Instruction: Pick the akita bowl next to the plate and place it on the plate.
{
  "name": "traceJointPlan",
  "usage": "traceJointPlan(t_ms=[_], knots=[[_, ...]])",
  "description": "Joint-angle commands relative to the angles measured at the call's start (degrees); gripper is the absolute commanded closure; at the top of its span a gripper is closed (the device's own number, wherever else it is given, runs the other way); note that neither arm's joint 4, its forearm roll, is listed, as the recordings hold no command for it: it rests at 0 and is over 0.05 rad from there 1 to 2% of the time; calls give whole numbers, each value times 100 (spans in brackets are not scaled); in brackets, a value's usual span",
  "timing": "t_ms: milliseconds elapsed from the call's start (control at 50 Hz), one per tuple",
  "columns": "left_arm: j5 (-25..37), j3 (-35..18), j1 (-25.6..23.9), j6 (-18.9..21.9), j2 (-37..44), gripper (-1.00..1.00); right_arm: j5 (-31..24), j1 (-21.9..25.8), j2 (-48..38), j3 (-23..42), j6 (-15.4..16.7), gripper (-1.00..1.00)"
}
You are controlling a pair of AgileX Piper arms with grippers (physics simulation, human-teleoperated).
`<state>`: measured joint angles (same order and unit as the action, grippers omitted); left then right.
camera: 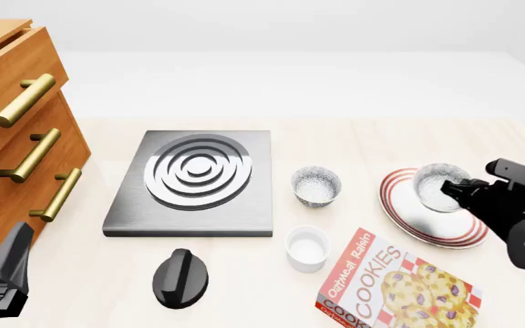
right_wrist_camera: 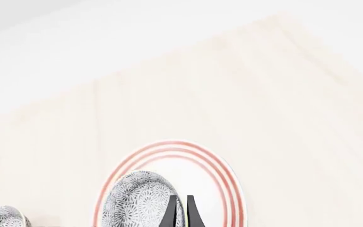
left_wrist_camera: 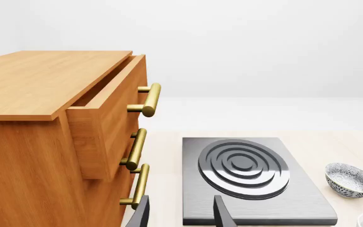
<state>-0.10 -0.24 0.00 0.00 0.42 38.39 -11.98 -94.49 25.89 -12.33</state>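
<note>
- My right gripper (right_wrist_camera: 180,211) pinched the rim of the small grey-and-white speckled akita bowl (camera: 439,186), with the jaws nearly shut on it.
- The bowl was over the big flat white plate with thin red rings (camera: 407,217), and I could not tell if it touched yet.
- I thought the good way was to go down slowly, keep the bowl level, and let go only when it sat near the middle.
- My left gripper (left_wrist_camera: 180,213) was open, held nothing, and sat far off by the wooden drawers with gold handles (left_wrist_camera: 49,127).
</note>
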Motion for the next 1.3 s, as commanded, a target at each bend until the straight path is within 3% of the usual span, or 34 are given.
traceJointPlan(t_ms=[20,1300], knots=[[0,0,0,0,0,-100,119,29,-167,32,38,100],[0,0,0,0,0,-100,320,-43,-743,151,150,100]])
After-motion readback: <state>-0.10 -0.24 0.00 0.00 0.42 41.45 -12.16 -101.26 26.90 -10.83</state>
